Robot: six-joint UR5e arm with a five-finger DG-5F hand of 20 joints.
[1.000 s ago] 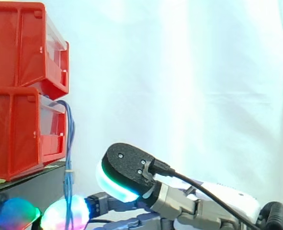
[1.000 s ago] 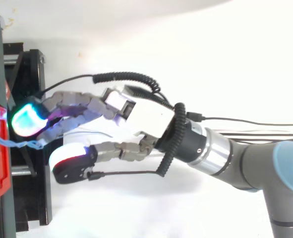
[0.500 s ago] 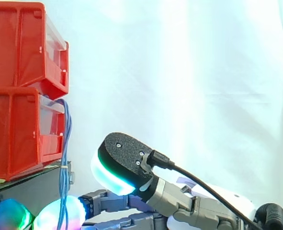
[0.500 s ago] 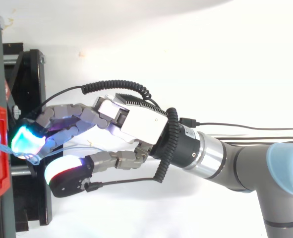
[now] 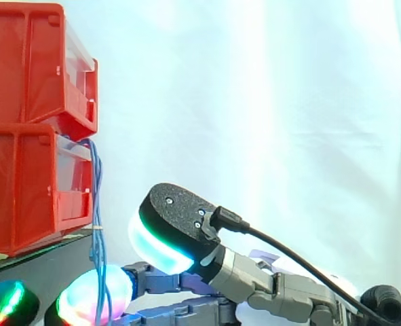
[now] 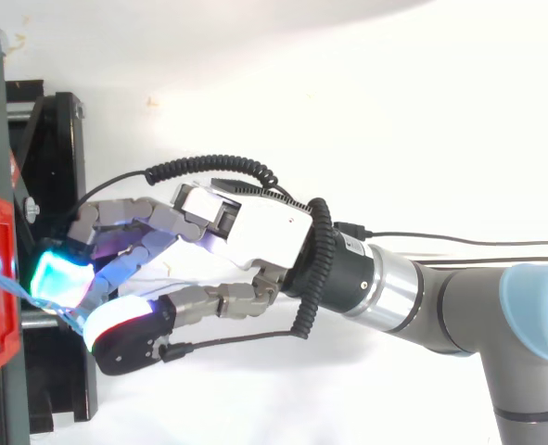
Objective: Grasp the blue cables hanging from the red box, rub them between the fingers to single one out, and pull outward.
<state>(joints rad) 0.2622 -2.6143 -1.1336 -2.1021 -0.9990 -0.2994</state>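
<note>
Thin blue cables [image 5: 96, 197] hang from the front of the lower red bin [image 5: 24, 190] and drop across a glowing fingertip [image 5: 91, 300]. In the top view the cables [image 6: 3, 278] run from the red bin [image 6: 3, 357] out to where the cyan fingertip [image 6: 58, 278] meets the thumb's white pad [image 6: 116, 313]. My hand [image 6: 255, 227] reaches in from the right with its fingers stretched toward the bin. The thumb [image 5: 173, 227] is folded in toward them, not yet pinching the cables. The cables' lower ends are hidden behind the pads.
A second red bin [image 5: 30, 68] is stacked on the lower one. Both rest on a black stand [image 5: 47, 261], which in the top view [image 6: 60, 394] lies right under the fingertips. A white curtain [image 5: 268, 122] hangs behind.
The hand has slid toward the view's bottom along the bin front. The thumb has closed in on the fingertips. The cables, still drawn outward, now hang nearer the view's bottom.
</note>
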